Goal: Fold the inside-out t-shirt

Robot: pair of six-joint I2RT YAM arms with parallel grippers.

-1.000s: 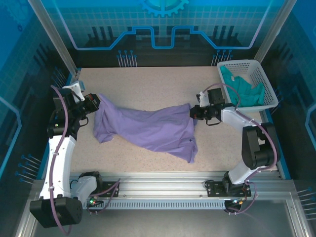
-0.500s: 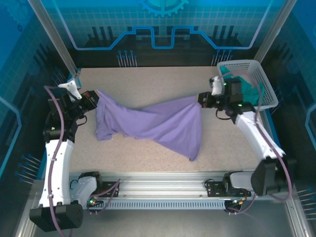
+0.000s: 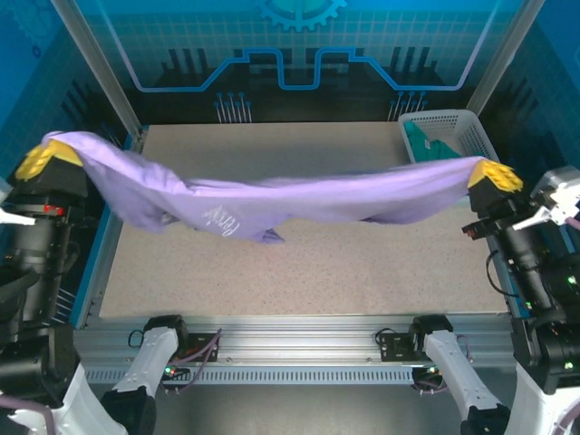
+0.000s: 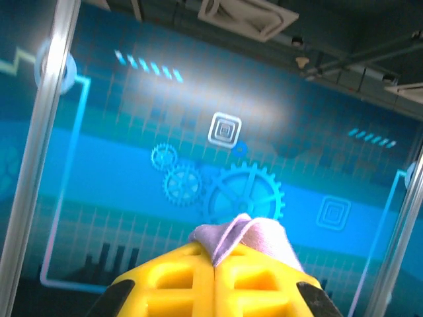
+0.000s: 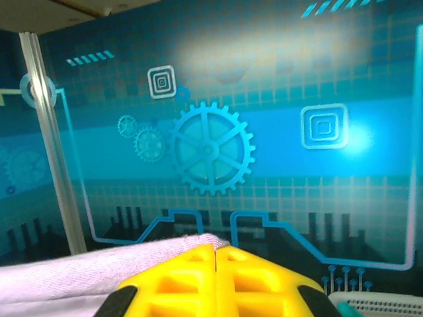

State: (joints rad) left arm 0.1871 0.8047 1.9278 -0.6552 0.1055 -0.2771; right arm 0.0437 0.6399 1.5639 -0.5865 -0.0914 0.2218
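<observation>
The lavender inside-out t-shirt (image 3: 272, 204) hangs stretched in the air across the table, sagging in the middle, a printed patch showing left of centre. My left gripper (image 3: 50, 156) holds its left end high at the far left, yellow fingers pressed together on a fold of fabric (image 4: 241, 234). My right gripper (image 3: 492, 174) holds the right end at the far right, shut on the cloth edge (image 5: 192, 246). In the left wrist view my left gripper (image 4: 215, 257) points up at the back wall; my right gripper (image 5: 217, 251) does the same.
A white basket (image 3: 471, 127) with a teal-green garment (image 3: 430, 149) stands at the back right, just behind the shirt's right end. The speckled table (image 3: 299, 267) lies below the hanging shirt. Metal posts (image 3: 95, 63) frame the back corners.
Both arms have lifted and spread apart. The shirt, which lay on the table, now hangs taut in the air between the two grippers.
</observation>
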